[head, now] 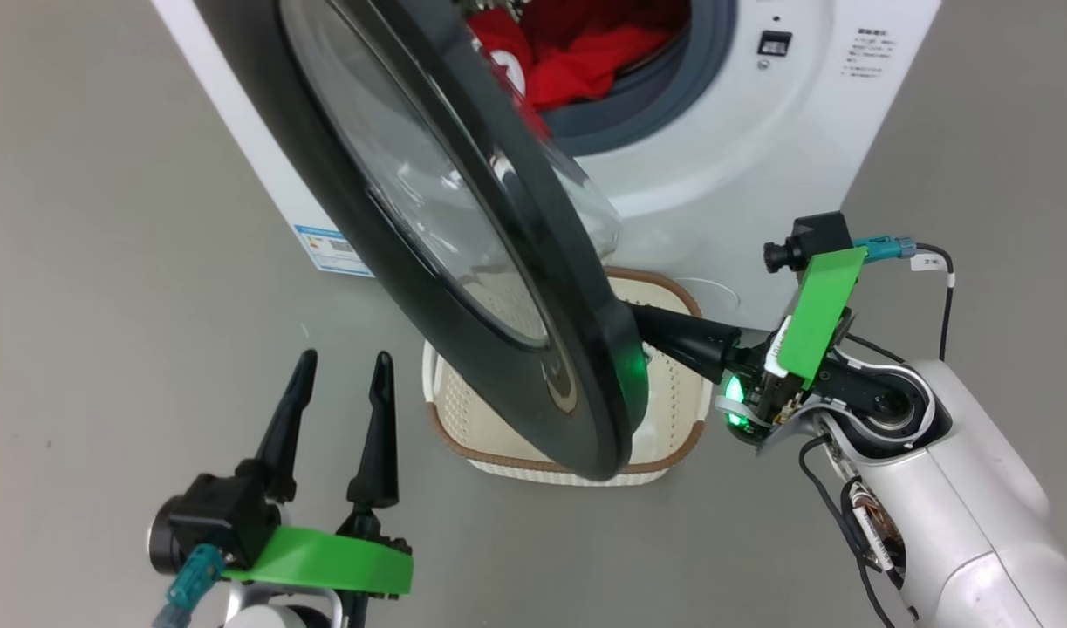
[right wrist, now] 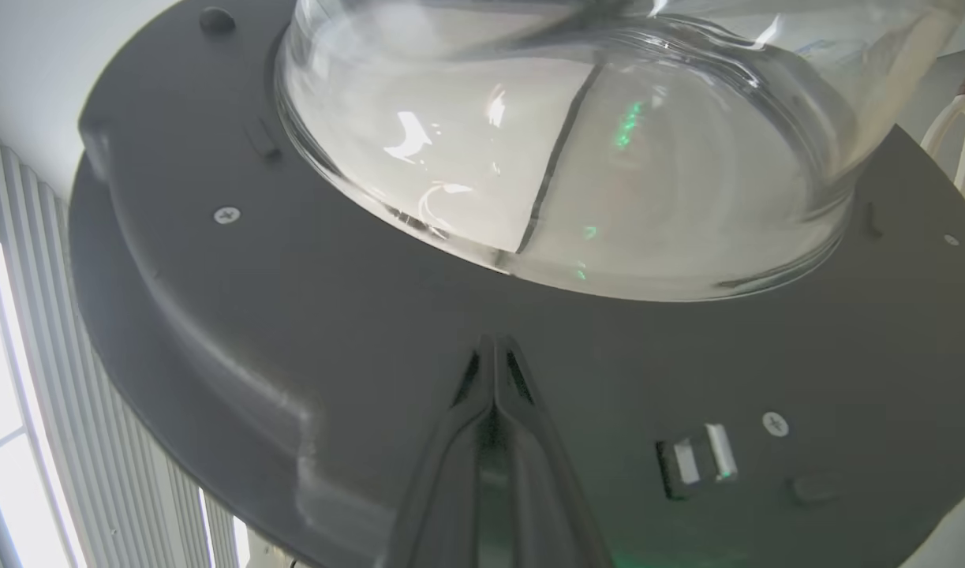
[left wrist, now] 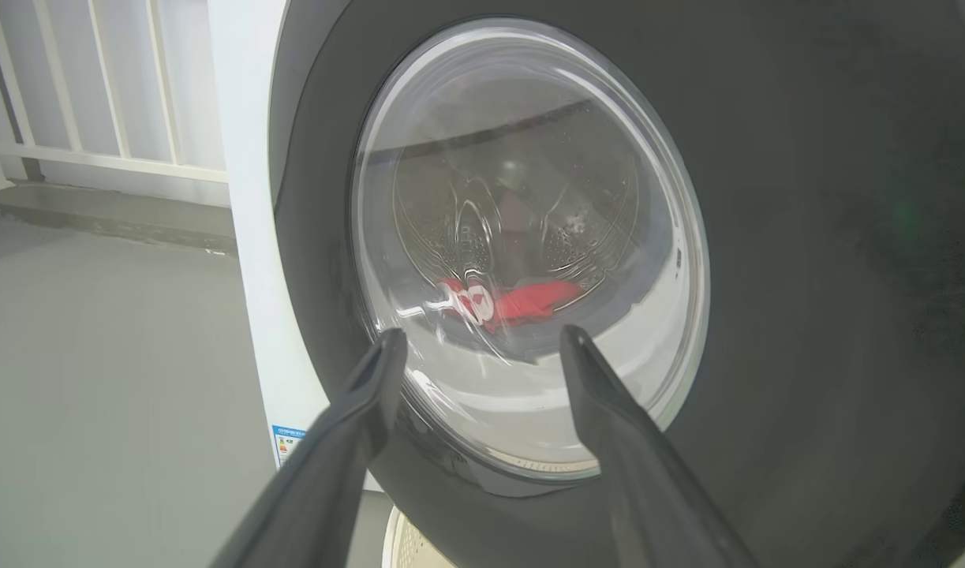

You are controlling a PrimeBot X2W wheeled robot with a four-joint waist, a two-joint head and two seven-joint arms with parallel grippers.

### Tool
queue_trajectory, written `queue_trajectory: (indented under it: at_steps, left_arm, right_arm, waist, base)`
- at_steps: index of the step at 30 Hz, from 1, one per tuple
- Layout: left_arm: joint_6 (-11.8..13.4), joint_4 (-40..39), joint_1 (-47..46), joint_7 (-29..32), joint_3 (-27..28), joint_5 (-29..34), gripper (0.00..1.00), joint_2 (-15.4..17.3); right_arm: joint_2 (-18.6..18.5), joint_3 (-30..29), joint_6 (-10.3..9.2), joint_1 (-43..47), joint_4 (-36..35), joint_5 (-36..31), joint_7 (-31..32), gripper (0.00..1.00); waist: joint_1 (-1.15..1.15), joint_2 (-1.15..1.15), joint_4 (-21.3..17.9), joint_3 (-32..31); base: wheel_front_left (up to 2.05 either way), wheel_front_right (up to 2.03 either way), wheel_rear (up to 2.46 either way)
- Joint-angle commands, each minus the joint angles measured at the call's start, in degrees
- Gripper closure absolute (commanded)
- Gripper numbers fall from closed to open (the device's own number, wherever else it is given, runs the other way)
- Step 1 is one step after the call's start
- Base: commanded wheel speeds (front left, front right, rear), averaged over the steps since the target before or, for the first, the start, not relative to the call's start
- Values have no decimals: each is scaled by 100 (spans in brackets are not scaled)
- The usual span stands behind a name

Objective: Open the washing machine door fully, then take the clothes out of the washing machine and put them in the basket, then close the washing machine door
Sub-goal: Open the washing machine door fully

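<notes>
My right end effector (right wrist: 494, 347), fingers pressed together on nothing, had its tips at the inner rim of the partly open washing machine door (head: 463, 262), my left end effector (head: 345, 362) stood wide and empty near the door's outer side, and the red clothes (head: 585, 61) lay inside the washing machine (head: 742, 148) (the basket (head: 683, 419) sat on the floor beneath the door).

Illegible labels (head: 862, 54) on washing machine (head: 742, 166)

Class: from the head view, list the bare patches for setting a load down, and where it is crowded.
Bare grey floor lies left of the big white washing machine, beyond the open left gripper; more lies right of it. Crowded: the cream perforated basket under the black-rimmed round door, shut right gripper at that door.
</notes>
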Motion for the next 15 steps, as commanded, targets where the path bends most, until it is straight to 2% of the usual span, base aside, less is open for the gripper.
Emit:
queue_trajectory:
  at_steps: [1, 15]
  left_arm:
    - [34, -96, 35, -45, 173, -35, 0, 63]
    - [95, -38, 172, -45, 153, -92, 0, 63]
  right_arm:
    - [137, 127, 39, 42, -246, 67, 15, 100]
    - [118, 560, 39, 402, -465, 281, 24, 100]
  waist:
    - [0, 0, 119, -96]
    - [0, 0, 566, -388]
  base:
    - [0, 0, 0]
    - [0, 0, 0]
